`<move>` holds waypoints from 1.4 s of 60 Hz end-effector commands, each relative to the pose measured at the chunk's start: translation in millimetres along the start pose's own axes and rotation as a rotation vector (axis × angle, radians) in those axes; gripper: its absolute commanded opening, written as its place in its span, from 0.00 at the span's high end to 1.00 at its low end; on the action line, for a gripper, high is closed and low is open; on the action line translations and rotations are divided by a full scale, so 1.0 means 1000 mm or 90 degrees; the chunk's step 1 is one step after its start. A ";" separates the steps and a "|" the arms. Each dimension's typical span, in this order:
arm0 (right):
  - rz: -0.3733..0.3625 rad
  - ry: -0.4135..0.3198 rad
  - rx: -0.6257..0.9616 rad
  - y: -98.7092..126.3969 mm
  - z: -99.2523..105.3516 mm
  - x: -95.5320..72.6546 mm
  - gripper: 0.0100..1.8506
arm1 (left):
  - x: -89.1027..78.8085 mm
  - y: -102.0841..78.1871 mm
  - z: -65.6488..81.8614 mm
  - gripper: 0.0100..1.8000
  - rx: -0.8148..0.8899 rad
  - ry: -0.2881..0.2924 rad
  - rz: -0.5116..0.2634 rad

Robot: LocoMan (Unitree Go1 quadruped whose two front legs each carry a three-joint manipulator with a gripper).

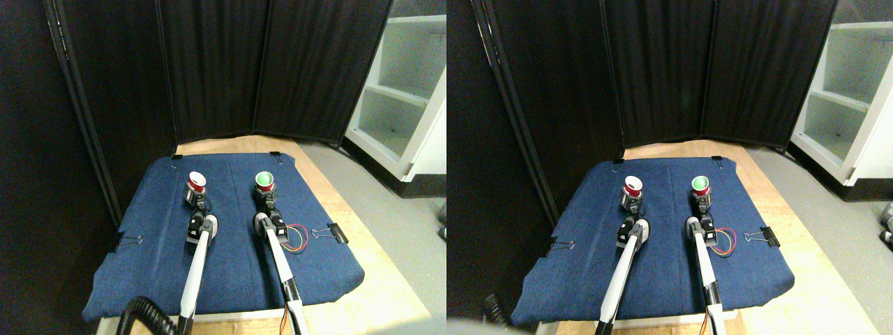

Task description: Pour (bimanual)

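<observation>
Blue cloth [230, 265] covered the table, held down at the sides by black clips [336, 232]. Two pale arms reached up from the bottom of the picture and stretched forward over the cloth, side by side and a little apart. The left gripper [196, 197] sat right at the red cup [197, 183], which stood upright near the far left part of the cloth. The right gripper [266, 201] sat right at the green cup [264, 181], which stood upright near the far middle of the cloth. Each dark gripper seemed to be wrapped around the bottom of its cup, but the jaws were too small and dark to see well, so I could not tell if they were squeezing the cups or just resting beside them. Both cups looked straight, not tipped. The inside of the red cup looked white, and the inside of the green cup looked green, but what was in them was too small to make out. Some colored wires [296, 239] curled on the cloth just beside the right arm. The bottoms of both arms were cut off by the edge of the picture. Dark folding screens [272, 70] stood behind the table, and a white shelf [408, 98] stood off to the right, partly cut off.
</observation>
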 end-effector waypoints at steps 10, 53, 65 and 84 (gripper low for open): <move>0.059 0.019 -0.061 0.027 0.004 -0.006 1.00 | -0.014 -0.036 0.008 1.00 0.094 0.073 -0.081; 0.130 0.116 -0.185 0.095 -0.006 -0.008 1.00 | -0.028 -0.081 -0.006 1.00 0.043 0.165 -0.091; 0.149 0.140 -0.201 0.111 -0.012 -0.008 1.00 | -0.021 -0.092 -0.012 1.00 0.004 0.168 -0.068; 0.148 0.154 -0.238 0.127 -0.017 -0.013 1.00 | -0.017 -0.098 -0.024 1.00 -0.022 0.158 -0.046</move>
